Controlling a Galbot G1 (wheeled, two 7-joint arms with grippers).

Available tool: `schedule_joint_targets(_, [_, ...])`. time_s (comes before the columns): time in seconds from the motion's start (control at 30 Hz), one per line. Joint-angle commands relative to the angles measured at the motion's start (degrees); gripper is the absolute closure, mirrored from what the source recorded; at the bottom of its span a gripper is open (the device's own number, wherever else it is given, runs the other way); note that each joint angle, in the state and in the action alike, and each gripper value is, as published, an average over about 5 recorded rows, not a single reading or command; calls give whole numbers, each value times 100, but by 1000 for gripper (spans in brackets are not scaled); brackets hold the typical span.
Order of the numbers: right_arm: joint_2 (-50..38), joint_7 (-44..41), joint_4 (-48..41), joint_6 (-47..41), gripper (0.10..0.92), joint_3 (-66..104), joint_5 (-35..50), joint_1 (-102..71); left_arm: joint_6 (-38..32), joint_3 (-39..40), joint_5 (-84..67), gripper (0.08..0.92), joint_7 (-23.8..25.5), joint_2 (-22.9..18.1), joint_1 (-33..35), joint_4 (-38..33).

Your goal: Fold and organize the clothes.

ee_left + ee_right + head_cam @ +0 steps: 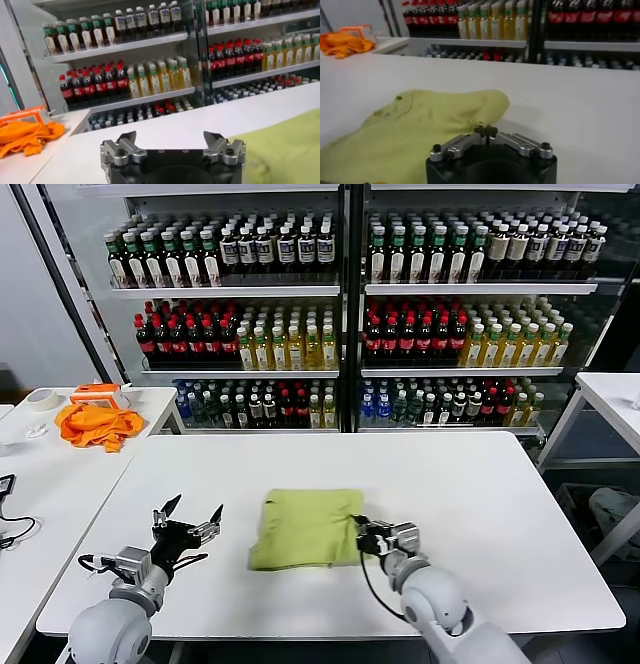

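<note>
The clothes, a lime T-shirt (pixel 305 527), lie folded into a rough square at the middle of the white table (pixel 480 494). My right gripper (pixel 361 535) is at the shirt's right edge, shut on a pinch of its fabric. In the right wrist view the fingertips (pixel 485 132) meet on a small tuft of the shirt's (pixel 415 130) edge. To the shirt's left my left gripper (pixel 190 517) hovers open over bare table, its fingers (pixel 127 141) spread wide with nothing between them; the shirt (pixel 285 145) shows at the side of that view.
An orange cloth (pixel 98 425) and a tape roll (pixel 42 399) lie on the side table at the far left. Shelves of bottles (pixel 340 324) stand behind the table. Another white table (pixel 615 399) is at the right.
</note>
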Motion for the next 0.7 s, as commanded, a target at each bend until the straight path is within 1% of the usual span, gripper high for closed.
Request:
schedule_joint_targets(0.03, [-374,-885,-85,362,919,1029,-988,-358,-6,62,23,177,12,14,-62,203])
schedule_joint_targets(0.13, [-409,-994,-27,331,919,1091,-962,-365,3,94,22,177,38,-1,-82,215])
schedule_joint_targets(0.33, [-396,-1021,-241,383,905,1216,-1075,-311,17,118,13,177,73,-41,-80,291])
schedule_joint_targets(0.43, [-409,-1000,-253,400,843,1379,-1083,-284,39,131,2,177,70,-65,-63,286])
schedule_joint_targets(0.57, [-417,-930,-137,463,722,1614,-1030,-371,79,178,-27,177,71,-130,-88,250])
schedule_joint_targets(0.7, [-370,-544,88,678,610,1806,-1081,-575,23,216,-28,177,122,-144,-211,292])
